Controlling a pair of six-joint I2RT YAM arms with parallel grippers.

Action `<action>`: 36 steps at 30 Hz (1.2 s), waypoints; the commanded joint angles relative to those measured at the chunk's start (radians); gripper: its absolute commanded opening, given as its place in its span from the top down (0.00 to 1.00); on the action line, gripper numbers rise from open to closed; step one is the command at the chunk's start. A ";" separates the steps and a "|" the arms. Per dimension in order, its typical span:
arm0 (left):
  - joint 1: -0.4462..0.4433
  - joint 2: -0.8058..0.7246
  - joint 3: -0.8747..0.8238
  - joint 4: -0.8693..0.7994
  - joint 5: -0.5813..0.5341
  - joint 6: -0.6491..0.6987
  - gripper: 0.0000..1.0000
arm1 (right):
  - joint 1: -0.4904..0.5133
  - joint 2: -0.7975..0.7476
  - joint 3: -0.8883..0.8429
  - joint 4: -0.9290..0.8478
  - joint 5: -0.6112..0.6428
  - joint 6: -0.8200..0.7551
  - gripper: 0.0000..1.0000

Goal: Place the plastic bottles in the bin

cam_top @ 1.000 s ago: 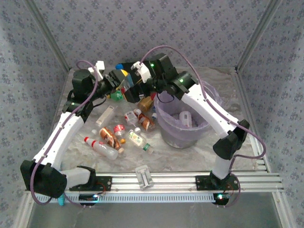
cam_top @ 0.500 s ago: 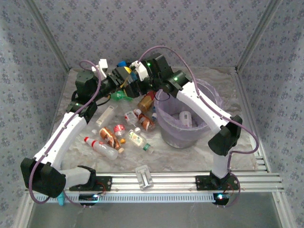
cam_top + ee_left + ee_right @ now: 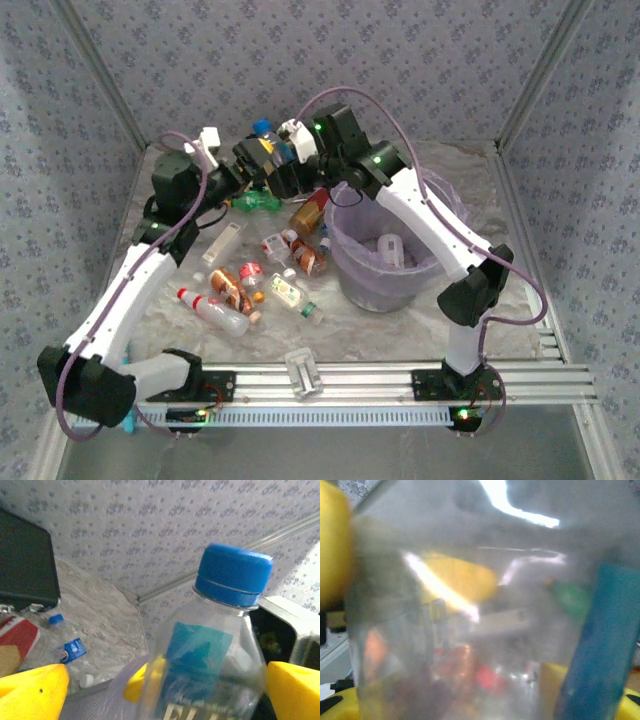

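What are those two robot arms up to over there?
Both arms meet over the far side of the table, with a clear blue-capped bottle up in the air between them. It sits between the fingers of the left gripper and the right gripper. The right looks clamped on it; the left is open. It looks like a hand-over toward the lavender-lined bin. Several more bottles lie on the table.
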 commanded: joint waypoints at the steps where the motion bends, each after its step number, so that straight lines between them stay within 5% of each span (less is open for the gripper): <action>1: 0.056 -0.062 -0.043 -0.066 -0.041 0.038 0.00 | -0.031 -0.045 0.079 -0.097 0.056 -0.030 0.52; 15: 0.100 -0.071 -0.123 -0.257 -0.145 0.207 0.00 | -0.175 -0.261 0.089 -0.568 0.278 -0.028 0.59; 22: 0.103 -0.071 -0.162 -0.320 -0.192 0.269 0.00 | -0.234 -0.320 -0.040 -0.742 0.318 0.002 0.63; 36: 0.110 -0.079 -0.185 -0.425 -0.223 0.326 0.00 | -0.222 -0.351 -0.514 -0.569 0.266 0.120 0.70</action>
